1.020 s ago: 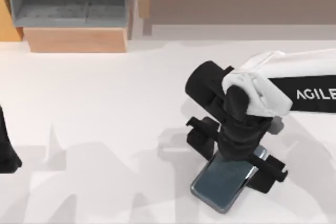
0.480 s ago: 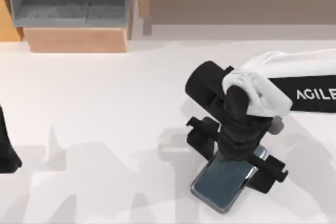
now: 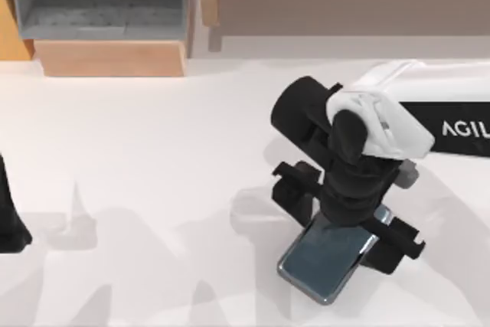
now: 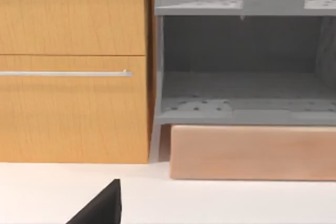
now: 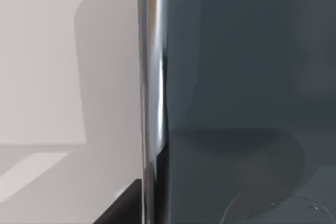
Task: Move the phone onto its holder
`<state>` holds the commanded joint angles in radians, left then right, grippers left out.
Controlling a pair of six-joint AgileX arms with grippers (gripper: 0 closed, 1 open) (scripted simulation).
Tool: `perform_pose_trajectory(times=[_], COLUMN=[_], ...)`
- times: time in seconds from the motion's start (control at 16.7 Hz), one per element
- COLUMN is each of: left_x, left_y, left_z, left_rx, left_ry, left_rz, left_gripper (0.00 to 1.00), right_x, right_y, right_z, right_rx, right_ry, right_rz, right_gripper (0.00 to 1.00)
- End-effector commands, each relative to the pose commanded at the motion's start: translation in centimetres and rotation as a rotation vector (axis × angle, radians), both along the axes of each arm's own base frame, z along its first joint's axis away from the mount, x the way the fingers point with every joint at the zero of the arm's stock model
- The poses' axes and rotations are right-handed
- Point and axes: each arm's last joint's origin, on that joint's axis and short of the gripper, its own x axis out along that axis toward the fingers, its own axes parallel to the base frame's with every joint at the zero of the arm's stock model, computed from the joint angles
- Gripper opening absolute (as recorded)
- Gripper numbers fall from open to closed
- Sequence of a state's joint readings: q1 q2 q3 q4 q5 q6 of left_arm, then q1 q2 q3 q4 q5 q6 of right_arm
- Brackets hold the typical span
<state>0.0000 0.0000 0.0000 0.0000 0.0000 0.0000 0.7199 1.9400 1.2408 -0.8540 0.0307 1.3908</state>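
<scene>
A white surface [image 3: 138, 158] is stretching out below a back row of furniture: one wooden cabinet [image 4: 73, 66] with a single silver handle bar, one grey shelf unit [image 4: 244, 61] whose two visible compartments are holding nothing, and one pale wooden block [image 4: 252, 152] under it. One phone [image 3: 325, 260] is just being lifted off the surface toward the right side, its silvery edge showing close up in the right wrist view [image 5: 149, 98]. The right hand [image 3: 346, 220] is gripping the phone's far end with its fingers closed on either side of it. The left arm is sitting parked at the left edge; I cannot tell its hand's state.
</scene>
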Motion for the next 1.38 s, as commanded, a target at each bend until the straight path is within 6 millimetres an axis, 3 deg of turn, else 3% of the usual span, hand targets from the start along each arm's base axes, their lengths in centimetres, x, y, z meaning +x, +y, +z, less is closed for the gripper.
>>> perform_pose_trajectory(times=[0.18,0.42,0.6,0.9,1.38], left_x=[0.0,0.0,0.0,0.0,0.0], left_y=[0.0,0.0,0.0,0.0,0.0], left_z=[0.0,0.0,0.0,0.0,0.0], left_rx=[0.0,0.0,0.0,0.0,0.0], left_ry=[0.0,0.0,0.0,0.0,0.0], left_rz=[0.0,0.0,0.0,0.0,0.0], left_gripper=[1.0,1.0,1.0,1.0,1.0], right_x=[0.0,1.4,2.9,5.1,6.3], right_y=[0.0,-0.7,-3.0,-9.2,-21.2], right_z=[-0.2,2.5,4.3,6.1,6.2], right_rx=[-0.003,0.073,0.118,0.118,-0.046], right_ry=[0.004,-0.089,-0.185,-0.355,-0.58], right_rz=[-0.001,0.029,0.076,0.18,0.36], right_gripper=[0.0,0.0,0.0,0.0,0.0])
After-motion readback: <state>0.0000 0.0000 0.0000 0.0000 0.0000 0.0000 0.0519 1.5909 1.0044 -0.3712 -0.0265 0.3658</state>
